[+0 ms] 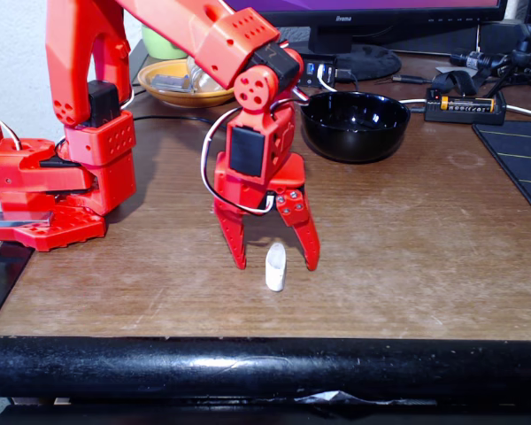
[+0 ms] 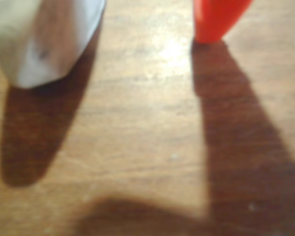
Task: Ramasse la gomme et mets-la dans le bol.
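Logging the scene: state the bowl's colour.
Glossy black bowl, clearest in the fixed view.

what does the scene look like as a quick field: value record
tool: open, pointing down, tips at the table
eraser: white, on the table between the open fingers, not gripped
bowl: black, glossy, behind the arm to the right in the fixed view, nothing seen inside
table: brown wood
wrist view: blurred; red fingertip over the wood
task stage: eraser not yet picked up

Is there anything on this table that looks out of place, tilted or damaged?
Nothing looks damaged or spilled. The white eraser stands on end on the table between the open pincer fingers, and the black bowl stands upright behind.
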`<state>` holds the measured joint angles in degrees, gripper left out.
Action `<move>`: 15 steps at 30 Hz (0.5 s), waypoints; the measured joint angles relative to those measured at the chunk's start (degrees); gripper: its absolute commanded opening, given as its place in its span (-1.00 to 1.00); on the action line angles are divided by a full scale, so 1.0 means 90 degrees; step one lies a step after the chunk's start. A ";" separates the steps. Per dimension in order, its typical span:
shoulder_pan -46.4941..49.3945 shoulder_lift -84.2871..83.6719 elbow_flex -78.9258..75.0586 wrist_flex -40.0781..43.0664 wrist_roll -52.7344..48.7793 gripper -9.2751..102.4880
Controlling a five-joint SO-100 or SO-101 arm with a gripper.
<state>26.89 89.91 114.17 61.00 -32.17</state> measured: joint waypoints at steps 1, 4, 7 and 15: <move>0.0010 0.0010 0.0039 -0.0029 -0.0029 -0.36; 0.0020 0.0020 0.0146 -0.0127 -0.0088 -0.37; 0.0049 0.0020 0.0176 -0.0146 -0.0078 -0.40; 0.0068 0.0029 0.0195 -0.0293 -0.0107 -0.62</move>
<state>27.51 90.18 115.93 58.36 -33.13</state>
